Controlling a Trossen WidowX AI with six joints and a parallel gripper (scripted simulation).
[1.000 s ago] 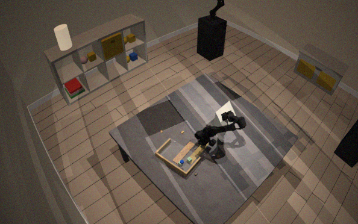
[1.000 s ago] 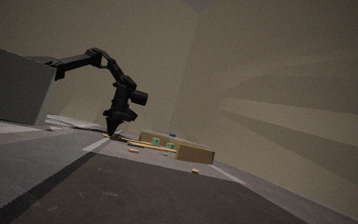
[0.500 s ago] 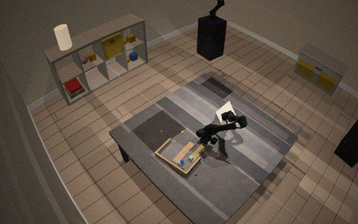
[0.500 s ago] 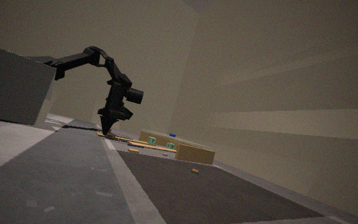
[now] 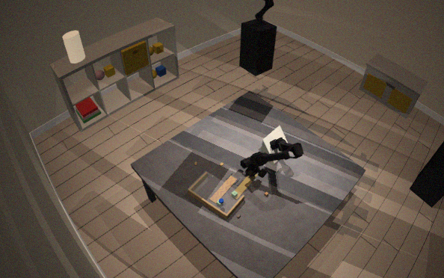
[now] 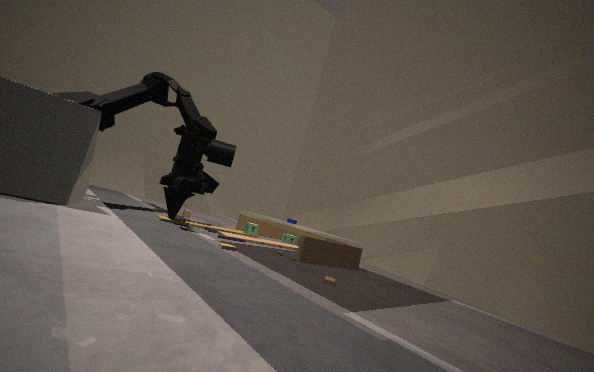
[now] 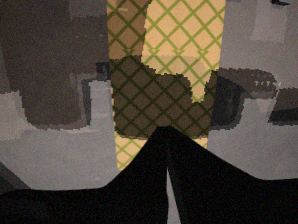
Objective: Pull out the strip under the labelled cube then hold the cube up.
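My gripper (image 5: 253, 174) (image 6: 172, 217) (image 7: 164, 133) is shut with nothing between its fingers. Its tips are down at the outer end of a yellow strip (image 5: 244, 184) (image 6: 212, 228), which shows a green diamond lattice in the wrist view (image 7: 175, 30). A green cube (image 5: 235, 193) (image 6: 251, 229) with a dark mark rests on this strip's far part. A second green marked cube (image 6: 289, 238) is at the far end of the orange strip (image 5: 223, 189) (image 6: 255, 239). The marks are too small to read surely. The wrist view shows neither cube.
A wooden tray (image 5: 208, 203) (image 6: 330, 252), open on the arm's side, surrounds the cubes. A small blue thing (image 5: 221, 200) (image 6: 291, 221) shows near the second cube. Small orange blocks (image 5: 266, 193) (image 6: 228, 246) lie outside the tray. A dark pebble (image 5: 238, 216) lies by its corner.
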